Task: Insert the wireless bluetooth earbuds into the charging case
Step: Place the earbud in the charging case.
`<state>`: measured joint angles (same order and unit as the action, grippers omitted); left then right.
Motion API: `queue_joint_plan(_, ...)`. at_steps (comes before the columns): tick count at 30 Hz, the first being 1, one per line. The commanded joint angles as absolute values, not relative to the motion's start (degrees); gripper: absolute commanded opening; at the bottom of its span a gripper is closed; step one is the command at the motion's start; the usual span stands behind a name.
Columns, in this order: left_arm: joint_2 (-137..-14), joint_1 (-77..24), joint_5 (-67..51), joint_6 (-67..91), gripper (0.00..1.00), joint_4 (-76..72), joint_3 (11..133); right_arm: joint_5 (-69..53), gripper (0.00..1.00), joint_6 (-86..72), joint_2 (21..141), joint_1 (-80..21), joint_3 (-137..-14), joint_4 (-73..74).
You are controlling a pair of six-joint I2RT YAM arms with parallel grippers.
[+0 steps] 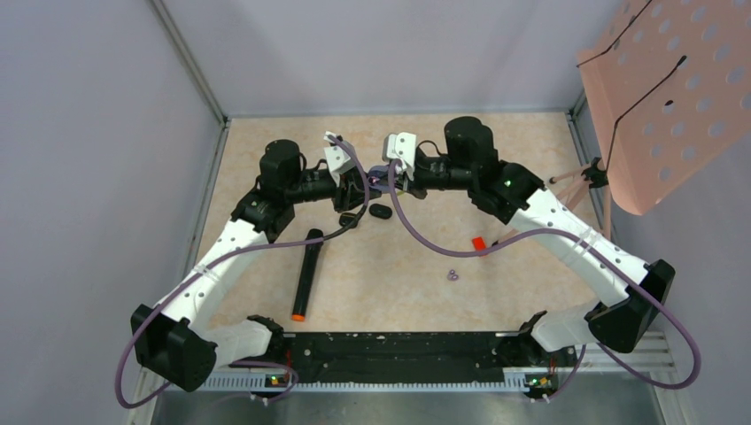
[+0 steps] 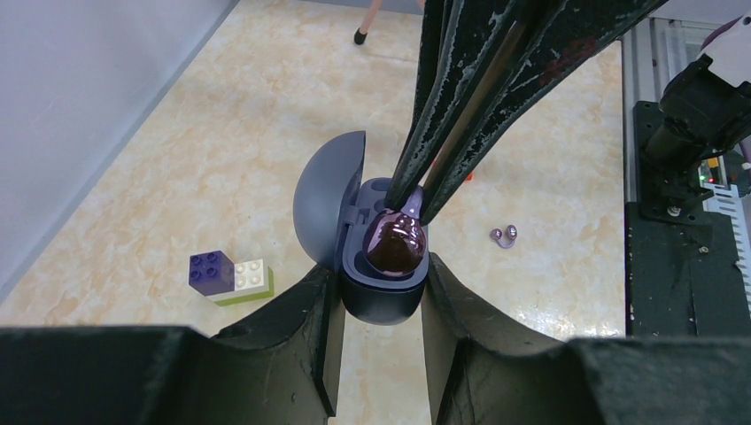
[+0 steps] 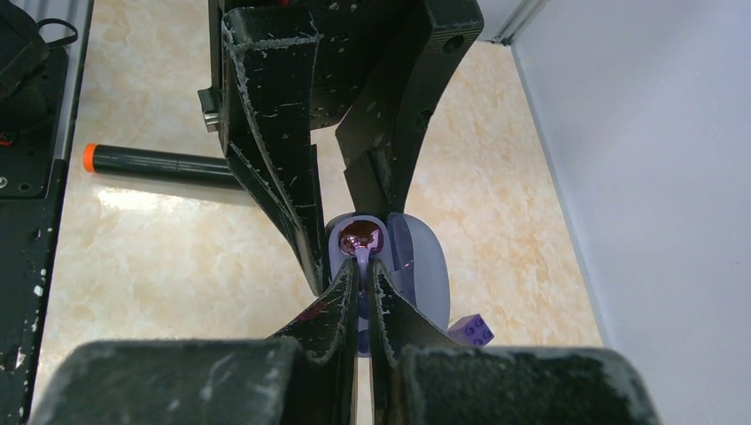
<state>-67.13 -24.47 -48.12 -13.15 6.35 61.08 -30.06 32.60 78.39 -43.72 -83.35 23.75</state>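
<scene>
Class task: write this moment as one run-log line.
left tool: gripping charging case | right tool: pinching earbud | earbud: in open case socket

No text, label, brand, number or sign can be read on anything in view.

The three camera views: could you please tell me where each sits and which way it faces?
Top external: above and behind the arms, looking down at the table; both arms show.
Left wrist: on the left arm, facing right along the left gripper clamping the charging case.
Right wrist: on the right arm, facing left along the right gripper pinching an earbud.
Shared: both wrist views show case and earbud.
</scene>
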Motion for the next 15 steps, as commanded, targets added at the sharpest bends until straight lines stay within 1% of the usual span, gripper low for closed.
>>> queue_joint_plan(1, -66.69, -24.43, -48.74, -12.41, 0.0, 3.57, 63.18, -30.64, 0.0, 33.11, 76.5, -43.35, -84.58, 23.68)
queue_joint_plan(15, -67.08, -24.67, -50.4, -15.91, 0.0, 5.45, 63.84, -32.87, 0.0, 35.33, 81.09, -43.42, -87.82, 26.73)
